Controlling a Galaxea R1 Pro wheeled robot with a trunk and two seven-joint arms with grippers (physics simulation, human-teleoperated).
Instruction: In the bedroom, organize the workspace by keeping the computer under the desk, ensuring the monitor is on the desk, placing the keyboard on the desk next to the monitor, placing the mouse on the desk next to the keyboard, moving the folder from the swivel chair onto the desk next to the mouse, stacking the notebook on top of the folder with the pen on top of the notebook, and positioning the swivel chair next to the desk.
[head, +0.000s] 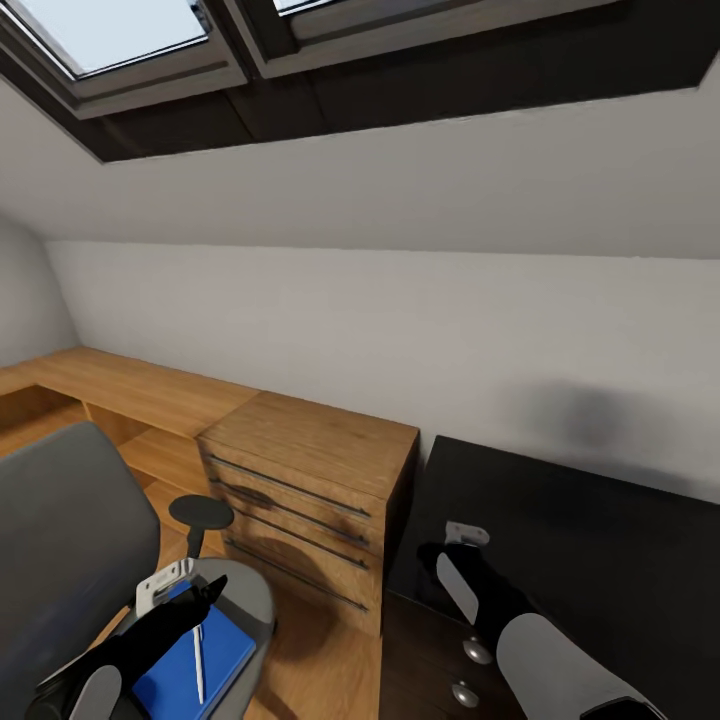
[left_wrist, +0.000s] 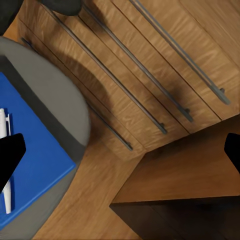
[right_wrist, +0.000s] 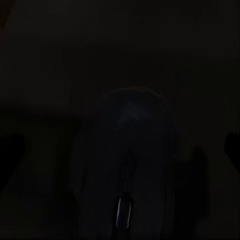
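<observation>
The grey swivel chair (head: 60, 540) stands at the lower left, beside the black desk (head: 580, 540). On its seat (left_wrist: 60, 100) lies the blue folder (head: 200, 665) (left_wrist: 35, 150), with the white pen (head: 198, 660) (left_wrist: 6, 150) resting on top. My left gripper (head: 207, 592) (left_wrist: 120, 155) hangs open above the seat's edge, just past the folder's corner. My right gripper (head: 440, 556) (right_wrist: 120, 150) is open low over the desk's left end. The dark mouse (right_wrist: 125, 165) lies on the desk between its spread fingers. The monitor, keyboard, notebook and computer are out of view.
A wooden dresser (head: 310, 480) with long bar handles stands between chair and desk, against the sloped grey wall. A low wooden shelf (head: 110, 385) runs left. The chair's black armrest (head: 200, 512) rises near my left arm. Silver drawer knobs (head: 477, 650) mark the desk's front.
</observation>
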